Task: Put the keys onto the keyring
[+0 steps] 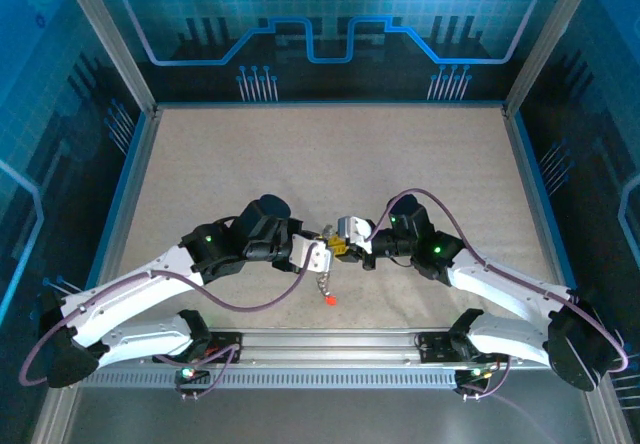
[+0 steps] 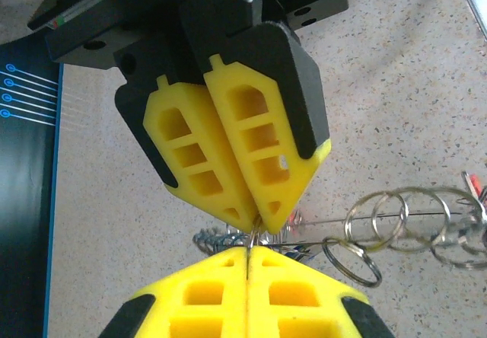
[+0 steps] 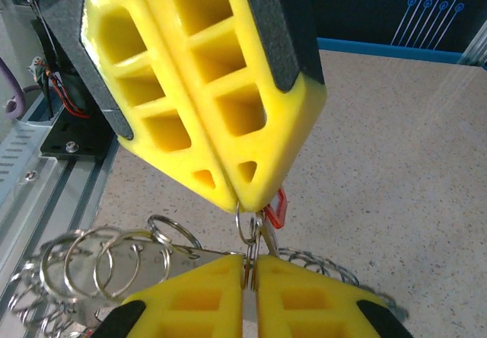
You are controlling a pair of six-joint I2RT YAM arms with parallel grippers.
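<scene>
We start at the left gripper (image 2: 248,256). Its yellow fingers are pressed flat together, with a sliver of thin metal caught at the tips. The right gripper (image 3: 251,268) meets it nose to nose. Its fingers are also drawn together, nipping thin metal at the same spot. We cannot tell whether each one pinches the wire of the keyring itself or a small loop riding on it. The metal is too fine and the two tips crowd it.

The keyring (image 2: 335,219) shows as a thin grey wire running away from that pinch, held up off the table (image 1: 330,154). Several small split rings (image 2: 384,222) are threaded on the keyring just beside the pinch. On the keyring's other side of the pinch sits a tight coil (image 2: 217,239) of wire turns. A red-headed key (image 3: 278,207) sits just beside the keyring, right at the meeting tips. Seen from above, the keys (image 1: 325,280) dangle below the keyring, with a red head lowest.

We judge the step in hand to be threading, with both arms working one key's loop onto the keyring's wire at its opening. The next move calls for one arm to hold the keyring steady. The other arm should ease the loop along the wire in a small, closely aligned slide, firm enough that the thin metal does not slip out.
</scene>
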